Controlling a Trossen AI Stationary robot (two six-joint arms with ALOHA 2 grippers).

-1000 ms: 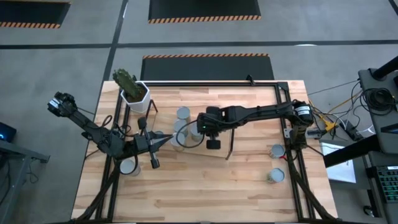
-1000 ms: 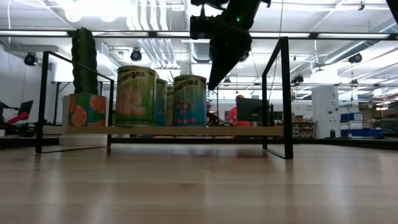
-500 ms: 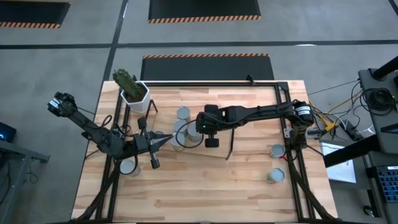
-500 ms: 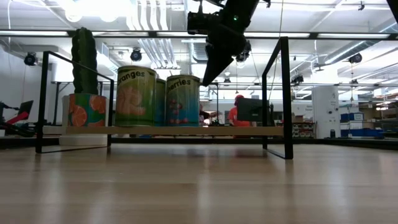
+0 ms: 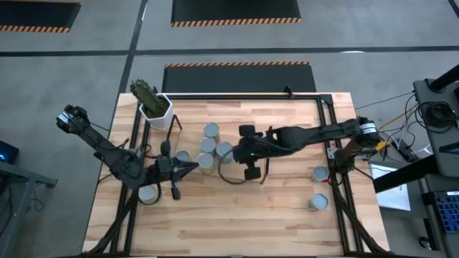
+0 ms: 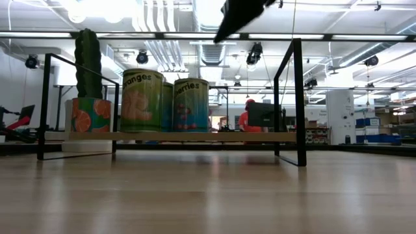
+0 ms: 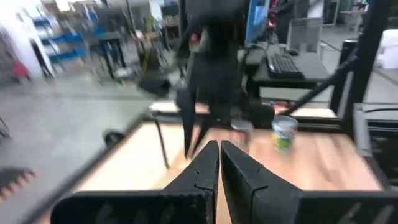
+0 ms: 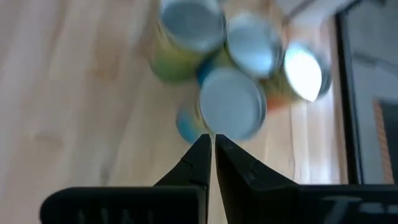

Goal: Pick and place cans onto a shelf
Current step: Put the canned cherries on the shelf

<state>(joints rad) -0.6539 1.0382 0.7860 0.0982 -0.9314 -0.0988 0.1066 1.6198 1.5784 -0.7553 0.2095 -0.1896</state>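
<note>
Cans are spread over a light wooden table [image 5: 237,215] seen from above. 4 cans [image 5: 211,131] stand bunched on the shelf [image 5: 188,143], a low pale board with a thin black wire frame at each end, lying in the middle-left part of the table. Beside that bunch, 1 more can [image 5: 182,157] stands toward the left arm. Another can [image 5: 148,192] sits near the table's left edge, partly under the left arm. 2 further cans stand well apart near the right edge, 1 at [image 5: 318,173] and 1 at [image 5: 318,203].

From table height, the shelf [image 6: 195,136] carries the cans side by side: 1 with an oranges label [image 6: 142,100], 1 with a berries label [image 6: 191,104], and others partly hidden behind them. A white hexagonal pot [image 5: 156,109] holding a green cactus [image 5: 144,92] stands at the shelf's far left end.

The right gripper [image 5: 231,158] reaches across from the right and hovers above the table just beside the bunched cans. Its wrist camera looks down on their shiny tops, and its 2 dark fingers [image 8: 198,163] are pressed together, holding nothing.

The left gripper [image 5: 192,165] points toward the table's middle, near the can beside the bunch. Its fingers [image 7: 205,168] are also pressed together and empty.

A person in red [image 6: 247,117] sits in the room far behind the shelf.
</note>
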